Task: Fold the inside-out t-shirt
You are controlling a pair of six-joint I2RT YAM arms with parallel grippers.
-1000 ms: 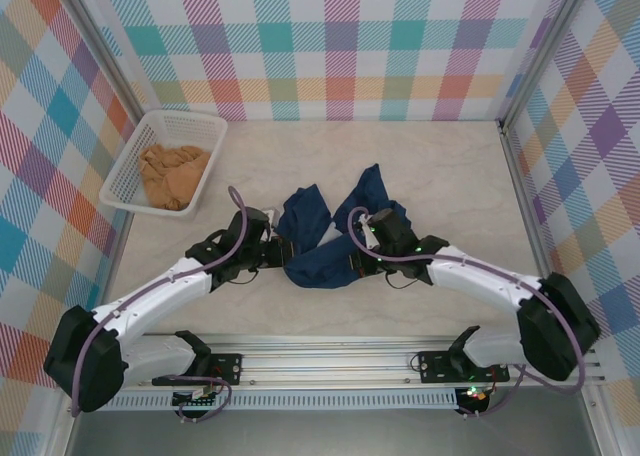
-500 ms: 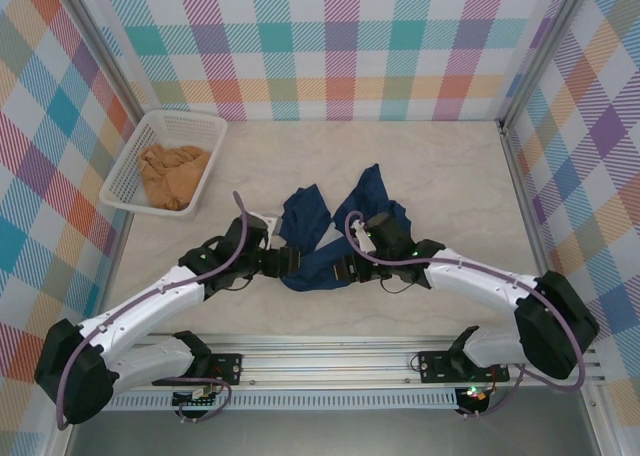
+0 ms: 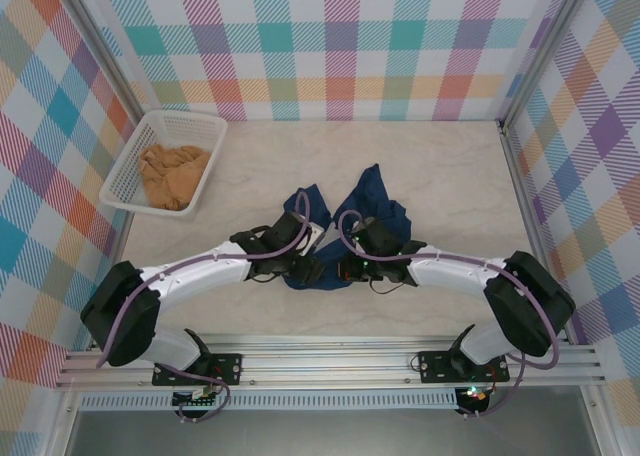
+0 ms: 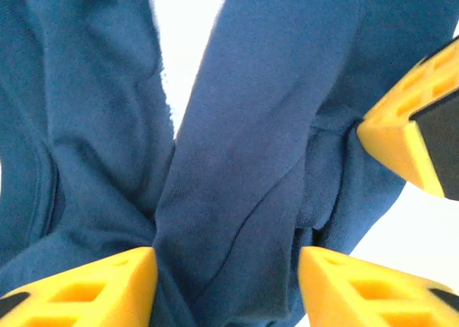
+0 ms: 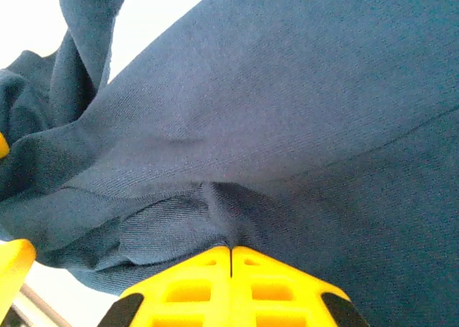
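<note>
Two arms reach inward from the near edge of the table (image 3: 450,176) and meet over the shirt (image 3: 375,201); the shirt lies crumpled at the middle of the table, two dark blue lobes spreading away from the arms and a bunched mass at the near side, where both tools work.

Left tool (image 3: 312,271): seen from above, it sits at the near-left edge of the bunched cloth; in the left wrist view its yellow fingers (image 4: 79,287) stand apart, and a long ridge of shirt (image 4: 237,126) runs up through the gap between them; the cloth is not visibly squeezed, so the tool is parted, and whether its pads touch the fabric cannot be told.

Right tool (image 3: 345,271): seen from above, it sits just beside the left tool, on the near-right edge of the same bunch; in the right wrist view its two fingers (image 5: 287,284) are pressed together with only a thin seam between them; folds of shirt (image 5: 287,90) pucker and converge at the tips, so the tool is closed on a pinch of cloth.

One finger (image 4: 405,144) of the right tool shows at the right edge of the left wrist view, lying against the shirt; the two tools are thus near each other, with only cloth between.

Basket (image 3: 213,161): white, at the far-left corner of the table, well apart from the shirt; a tan cloth (image 3: 172,174) lies crumpled inside it.
</note>
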